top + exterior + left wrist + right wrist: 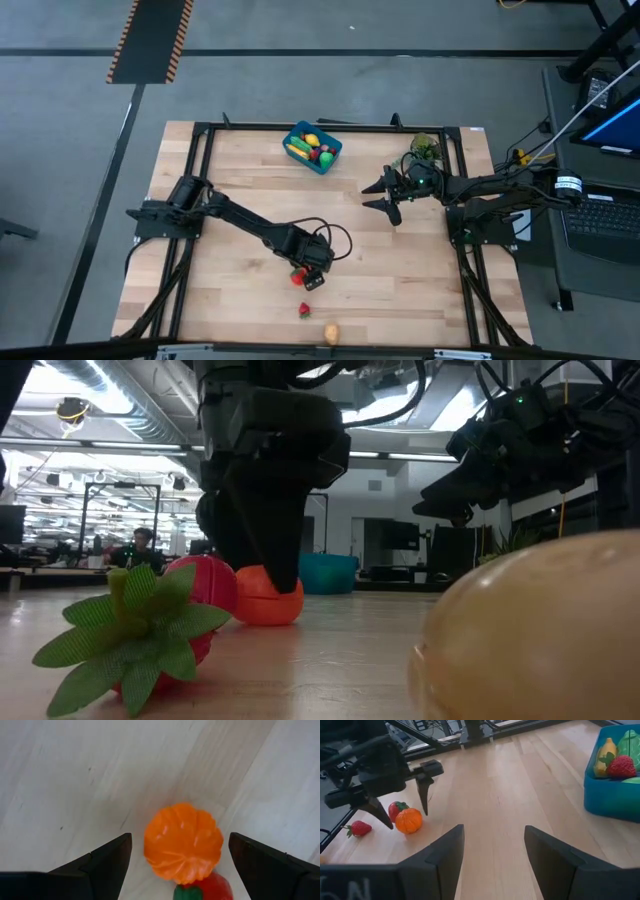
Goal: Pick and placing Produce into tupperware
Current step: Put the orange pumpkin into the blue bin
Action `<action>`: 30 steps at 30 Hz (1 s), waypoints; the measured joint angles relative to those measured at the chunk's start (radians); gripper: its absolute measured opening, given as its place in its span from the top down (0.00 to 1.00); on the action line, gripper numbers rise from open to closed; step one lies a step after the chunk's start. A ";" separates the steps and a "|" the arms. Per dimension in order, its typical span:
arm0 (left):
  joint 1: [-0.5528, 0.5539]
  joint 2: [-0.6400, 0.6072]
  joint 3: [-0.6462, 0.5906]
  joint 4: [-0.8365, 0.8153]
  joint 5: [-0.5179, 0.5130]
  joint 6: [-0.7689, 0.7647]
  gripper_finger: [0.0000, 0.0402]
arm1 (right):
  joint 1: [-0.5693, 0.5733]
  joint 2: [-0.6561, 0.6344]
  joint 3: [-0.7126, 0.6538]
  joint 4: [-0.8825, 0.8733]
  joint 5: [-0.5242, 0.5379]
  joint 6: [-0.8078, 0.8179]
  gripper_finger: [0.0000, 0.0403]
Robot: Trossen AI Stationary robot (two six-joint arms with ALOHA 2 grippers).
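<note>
- Orange toy fruit (183, 843), ribbed like a small pumpkin or tangerine, resting on the wooden counter (240, 180) directly under the left pincer (306, 280), between its two spread fingers (107, 861) and touching neither.
- Pressed against that orange piece, a red toy fruit with a green cap (396, 809), on the side away from the right arm.
- Left pincer spread wide and empty, pointing down over the orange piece, fingertips just above the counter in the low view.
- Nearer the counter's front edge than the left pincer: a red toy strawberry (305, 311) with green leaves, and beyond it a tan, potato-like piece (331, 333) just at the edge, large and blurred in the low view.
- Blue tupperware (312, 148) well apart from the left pincer, near the counter's far edge, already holding a yellow banana-like piece (606, 753), a red strawberry (621, 766) and green pieces.
- Right pincer (385, 196) hanging above the counter, beside the tupperware and well apart from the left pincer; fingers (445, 857) apart, nothing between them.
- Behind the right pincer, a leafy green sprig (424, 148) at the counter's far corner.
- Beyond the counter in the low view, a workshop room with a seated person (140, 545) far off.
</note>
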 joint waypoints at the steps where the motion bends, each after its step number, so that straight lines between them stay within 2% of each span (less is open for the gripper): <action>1: 0.002 0.004 0.001 0.001 -0.001 0.000 0.20 | 0.000 0.000 0.000 0.000 0.000 0.000 0.48; 17: 0.006 0.060 0.005 0.003 -0.012 0.025 0.20 | 0.000 0.000 0.000 -0.037 0.000 -0.001 0.48; 21: 0.007 0.062 0.004 -0.002 -0.018 0.026 0.26 | 0.000 0.000 0.000 -0.037 0.000 -0.002 0.48; 27: 0.008 0.062 0.002 -0.008 -0.023 0.050 0.41 | 0.000 0.000 0.000 -0.037 0.000 -0.002 0.48; 30: 0.008 0.062 0.002 -0.013 -0.023 0.054 0.42 | 0.000 0.000 0.000 -0.038 0.000 -0.001 0.48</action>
